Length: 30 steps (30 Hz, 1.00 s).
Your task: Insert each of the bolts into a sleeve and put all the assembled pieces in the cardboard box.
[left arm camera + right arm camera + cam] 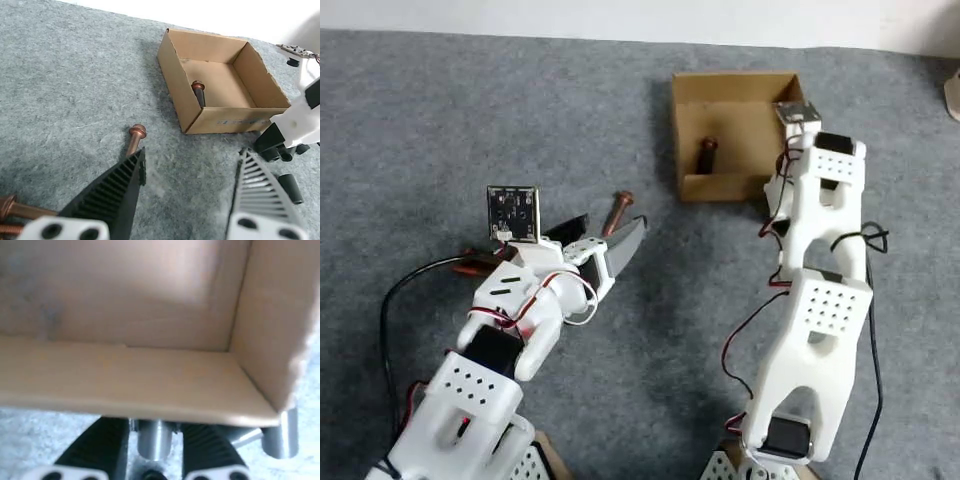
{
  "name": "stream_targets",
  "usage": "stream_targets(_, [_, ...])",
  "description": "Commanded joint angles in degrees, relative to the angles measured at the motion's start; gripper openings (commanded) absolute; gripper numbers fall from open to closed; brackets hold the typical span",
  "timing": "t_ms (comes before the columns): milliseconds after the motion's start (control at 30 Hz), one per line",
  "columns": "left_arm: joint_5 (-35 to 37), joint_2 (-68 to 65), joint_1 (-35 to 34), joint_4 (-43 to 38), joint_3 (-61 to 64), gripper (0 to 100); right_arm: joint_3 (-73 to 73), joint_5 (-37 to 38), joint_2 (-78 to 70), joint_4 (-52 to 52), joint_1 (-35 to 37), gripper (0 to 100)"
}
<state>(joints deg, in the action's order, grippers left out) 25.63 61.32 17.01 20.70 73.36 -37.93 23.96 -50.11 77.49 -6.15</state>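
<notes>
Our left claw (194, 160) gapes wide and empty by a bolt (134, 141); our right claw (154, 426) grips a sleeve (155, 442) just outside the cardboard box (150, 385).

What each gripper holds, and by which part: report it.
Left gripper: nothing. Right gripper: a sleeve stands within it beside the cardboard box, but whether it is gripped cannot be told.

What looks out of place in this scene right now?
Nothing is spilled or damaged. The assembled piece in the cardboard box leans tilted against a wall rather than lying flat, and one bare bolt lies loose on the carpet by the open left end effector.
</notes>
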Motion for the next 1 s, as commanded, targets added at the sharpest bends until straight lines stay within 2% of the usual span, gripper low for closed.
stream_targets(0, [-0.4, 0.7, -0.8, 0.0, -0.7, 28, -1.3, -0.9, 0.4, 2.3, 2.3, 0.5])
stream_targets(100, [-0.2, 0.7, -0.9, 0.0, -1.0, 23, -5.1, -4.8, 2.3, 8.7, 2.7, 0.5])
stream_targets(300, [-0.1, 0.7, -0.9, 0.3, -2.9, 2, -13.0, -12.2, 9.3, 22.1, 5.1, 0.5])
stream_targets(500, [-0.1, 0.7, -5.8, 0.9, -6.5, 2, -10.1, -14.7, 18.6, 23.4, 8.4, 0.5])
stream_targets(700, [-0.1, 0.7, -13.1, 19.8, -9.8, 2, 1.9, -15.1, 33.6, 23.0, 13.6, 0.5])
stream_targets(833, [-0.1, 0.8, -17.7, 23.6, -9.8, 2, 13.5, -15.1, 45.5, 17.8, 18.1, 0.5])
stream_targets(967, [0.0, 0.7, -18.6, 25.9, -9.6, 2, 29.1, -15.1, 57.3, 10.4, 20.5, 0.5])
